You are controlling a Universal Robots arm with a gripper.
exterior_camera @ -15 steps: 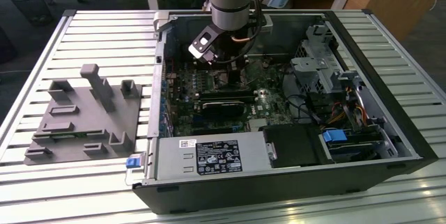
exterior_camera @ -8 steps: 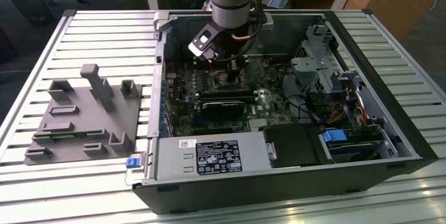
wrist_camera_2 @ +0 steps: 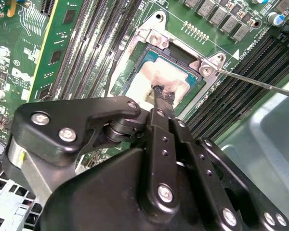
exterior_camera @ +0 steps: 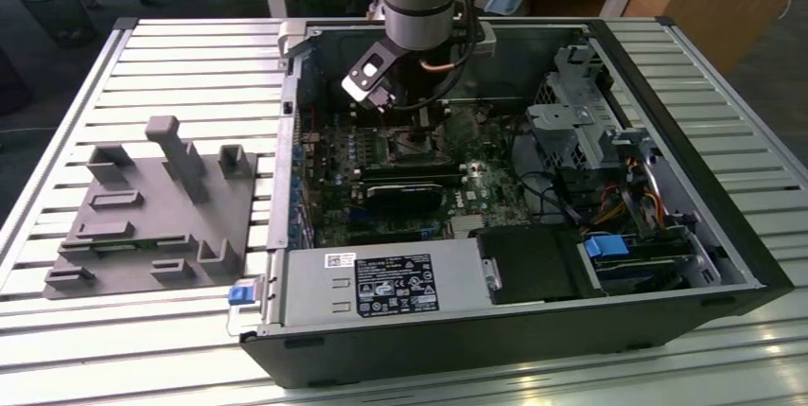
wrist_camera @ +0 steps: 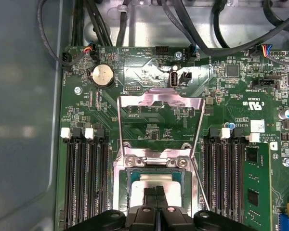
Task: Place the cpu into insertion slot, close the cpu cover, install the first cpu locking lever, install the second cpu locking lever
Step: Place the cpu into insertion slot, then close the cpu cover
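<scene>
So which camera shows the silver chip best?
Second wrist view: the cpu lies mostly bare. The first wrist view catches a strip past the tool; in the exterior view it is too small to make out.

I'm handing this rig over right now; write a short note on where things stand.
The gripper: shut, fingertips down on top of the cpu.
The cpu lies in the insertion slot; the cpu cover stands swung open.
Done: cpu placed.
Left: cover not closed; one locking lever stands free beside the slot, unlatched.
</scene>
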